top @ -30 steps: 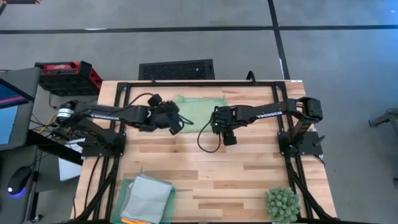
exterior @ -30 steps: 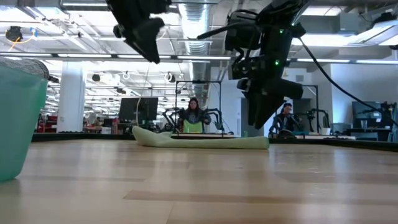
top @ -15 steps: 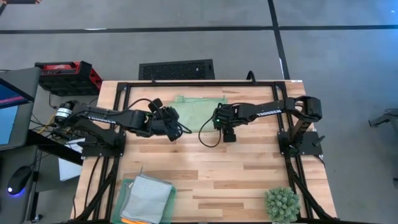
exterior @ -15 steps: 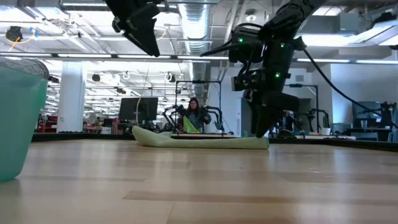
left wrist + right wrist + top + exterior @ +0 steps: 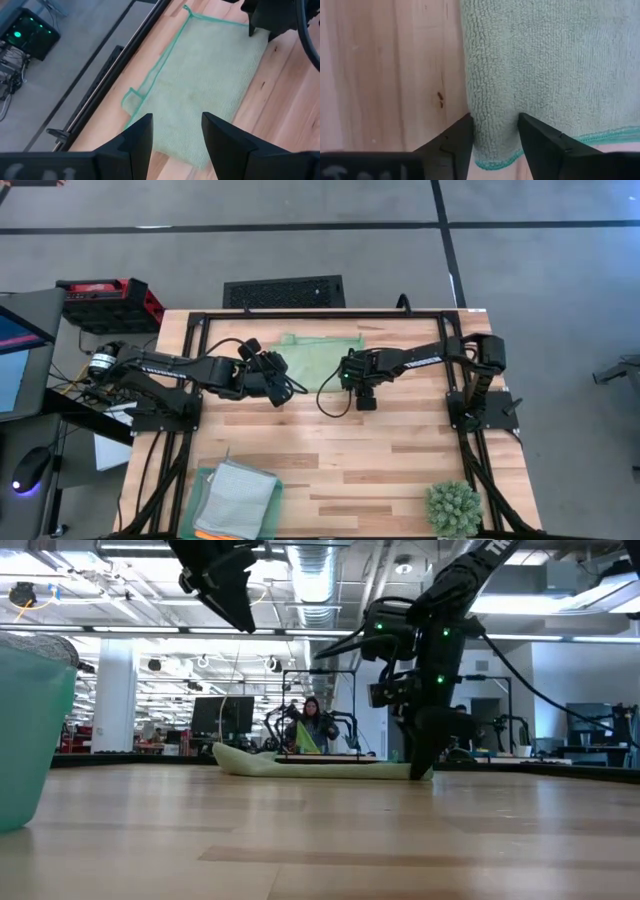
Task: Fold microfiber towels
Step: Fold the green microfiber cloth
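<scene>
The right end effector (image 5: pixel 352 372) reaches down to the right edge of the light green towel (image 5: pixel 318 356), which lies flat at the far middle of the desk (image 5: pixel 400 450); its fingers (image 5: pixel 457 142) straddle a corner of the cloth, parted, with the fabric bunched between them but not yet pinched. The left end effector (image 5: pixel 283 384) hangs above the towel's left side, fingers (image 5: pixel 135 142) apart and empty. Well away from the towel, at the desk's near left, a green tray (image 5: pixel 205 490) holds folded grey-blue towels (image 5: pixel 240 498) over an orange one (image 5: pixel 207 534); a spiky plant (image 5: pixel 454 508) sits near right. Since a second ago the right end effector has dropped from above the desk onto the towel's edge and narrowed slightly; the left has backed off a little.
</scene>
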### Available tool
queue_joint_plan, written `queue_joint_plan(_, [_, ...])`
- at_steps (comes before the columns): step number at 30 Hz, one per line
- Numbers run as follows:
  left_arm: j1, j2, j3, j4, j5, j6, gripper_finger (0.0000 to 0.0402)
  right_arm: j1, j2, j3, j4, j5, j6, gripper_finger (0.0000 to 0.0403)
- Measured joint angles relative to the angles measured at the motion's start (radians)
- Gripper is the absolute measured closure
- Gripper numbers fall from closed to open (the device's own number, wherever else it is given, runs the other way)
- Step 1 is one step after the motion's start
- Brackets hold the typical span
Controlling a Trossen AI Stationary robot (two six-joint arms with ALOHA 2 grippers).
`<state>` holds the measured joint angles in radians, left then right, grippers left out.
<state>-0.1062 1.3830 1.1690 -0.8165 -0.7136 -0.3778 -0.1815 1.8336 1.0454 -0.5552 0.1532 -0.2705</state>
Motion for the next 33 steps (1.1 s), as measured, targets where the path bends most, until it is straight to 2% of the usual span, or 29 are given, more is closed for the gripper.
queue_joint_plan(4, [0.000, 0.000, 0.000, -0.005, 0.001, 0.000, 0.0239, -0.004, -0.001, 0.000, -0.009, 0.004, 0.007, 0.0260])
queue_joint_plan(9, [0.000, 0.000, 0.000, -0.010, 0.003, 0.000, 0.0239, -0.002, 0.001, -0.003, -0.010, 0.039, 0.032, 0.0366])
queue_joint_plan(11, [0.000, 0.000, 0.000, -0.010, 0.003, 0.000, 0.0239, -0.006, 0.001, 0.001, -0.022, 0.060, 0.034, 0.0389])
queue_joint_plan(18, [0.000, 0.000, 0.000, -0.013, 0.029, 0.000, 0.0239, -0.005, -0.002, 0.110, -0.108, 0.125, -0.038, 0.0396])
queue_joint_plan(25, [0.000, 0.000, 0.000, -0.016, 0.056, -0.010, 0.0239, -0.005, 0.005, 0.256, -0.077, 0.131, -0.211, 0.0397])
queue_joint_plan(33, [-0.002, -0.004, 0.000, -0.035, 0.065, -0.051, 0.0239, -0.003, 0.012, 0.289, 0.217, 0.031, -0.308, 0.0399])
